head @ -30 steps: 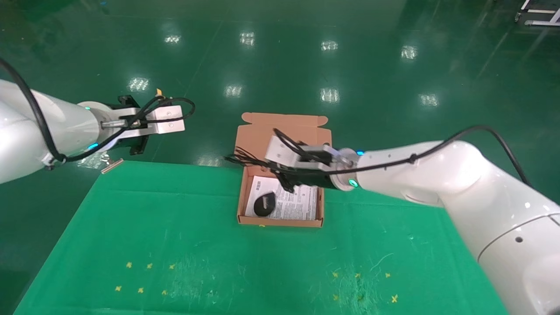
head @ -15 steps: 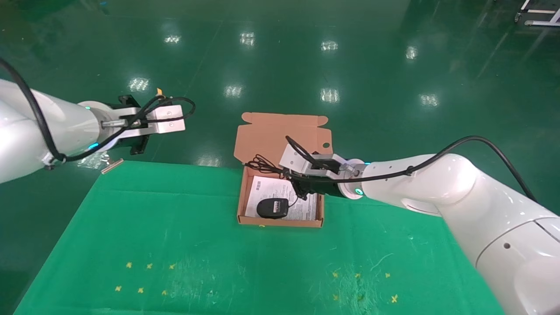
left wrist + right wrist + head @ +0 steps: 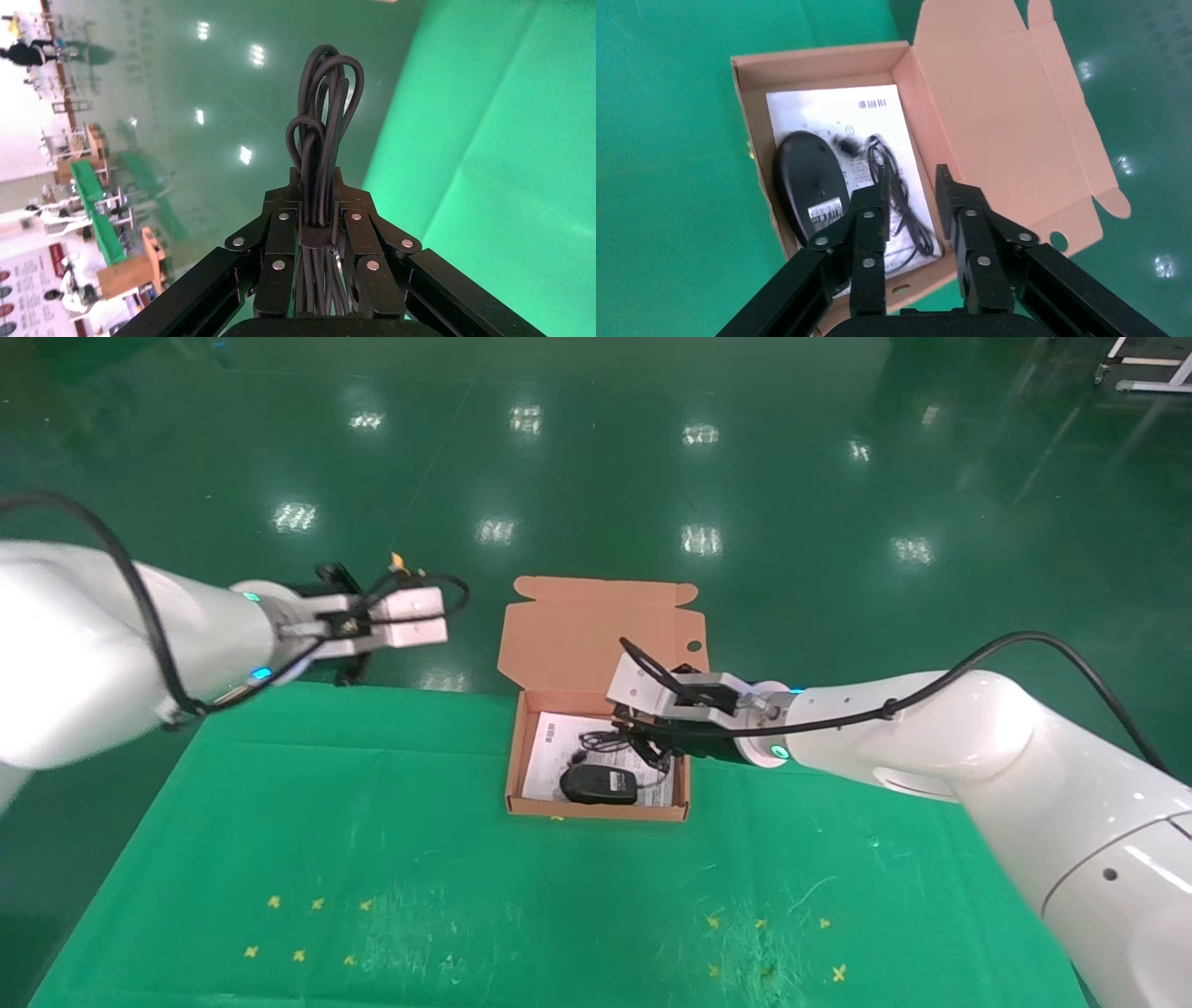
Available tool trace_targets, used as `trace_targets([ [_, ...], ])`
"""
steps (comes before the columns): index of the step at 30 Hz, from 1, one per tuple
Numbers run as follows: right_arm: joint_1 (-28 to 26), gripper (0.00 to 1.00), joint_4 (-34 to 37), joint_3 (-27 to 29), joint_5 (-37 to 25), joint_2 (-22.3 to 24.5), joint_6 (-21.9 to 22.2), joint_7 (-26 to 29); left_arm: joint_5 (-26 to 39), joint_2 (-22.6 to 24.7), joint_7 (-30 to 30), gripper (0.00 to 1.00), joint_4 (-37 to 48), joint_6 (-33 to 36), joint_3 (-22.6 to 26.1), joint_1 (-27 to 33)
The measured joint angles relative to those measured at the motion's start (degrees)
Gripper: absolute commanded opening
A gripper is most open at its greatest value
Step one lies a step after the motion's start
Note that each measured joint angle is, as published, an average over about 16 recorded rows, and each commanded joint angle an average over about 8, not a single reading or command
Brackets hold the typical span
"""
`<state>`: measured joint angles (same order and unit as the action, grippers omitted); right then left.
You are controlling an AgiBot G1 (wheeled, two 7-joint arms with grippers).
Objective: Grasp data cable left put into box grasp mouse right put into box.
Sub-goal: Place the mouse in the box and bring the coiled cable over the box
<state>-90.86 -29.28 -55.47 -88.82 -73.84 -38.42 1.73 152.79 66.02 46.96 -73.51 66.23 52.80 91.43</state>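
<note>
The fingers [image 3: 320,263] are covering the cable's [image 3: 322,119] lower end, and the right gripper [image 3: 652,747] is hiding the box's [image 3: 596,810] right wall.

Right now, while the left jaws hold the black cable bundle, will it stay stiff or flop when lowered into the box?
The cable bundle probably flops somewhat: thin loops stand free past the left gripper. Bunched together, it may hold its shape briefly. It looks light, so loops could catch the box wall.

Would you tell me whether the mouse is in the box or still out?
In. The mouse lies on the white sheet inside the box, its cord beside it; the open right gripper hovers above, holding nothing.
</note>
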Motion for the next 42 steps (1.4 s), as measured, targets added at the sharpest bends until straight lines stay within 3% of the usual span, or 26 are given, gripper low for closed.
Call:
trace_targets([
  [15,-0.9,1.0,-10.26,1.51,-0.46,14.27,-0.27,3.28,-8.94,9.86,-9.12,0.0,15.03,-22.2,4.19,-6.12],
  [23,-0.18,1.0,-18.67,1.65,-1.75,21.9,-0.58,7.52,-16.68,12.47,-14.37,0.0,21.54,-33.59,11.79,-7.04],
  [30,1.1,1.0,-25.35,1.66,-2.76,26.74,-0.29,11.43,-22.15,12.86,-15.8,0.0,23.92,-39.58,19.61,-6.38],
  [38,2.34,1.0,-29.92,1.72,-3.3,29.72,0.3,13.94,-25.39,13.01,-15.37,1.0,25.19,-42.41,24.77,-5.29],
  [42,2.59,1.0,-30.67,1.75,-3.35,30.17,0.46,14.29,-25.85,13.03,-15.13,1.0,25.38,-42.69,25.53,-5.01],
])
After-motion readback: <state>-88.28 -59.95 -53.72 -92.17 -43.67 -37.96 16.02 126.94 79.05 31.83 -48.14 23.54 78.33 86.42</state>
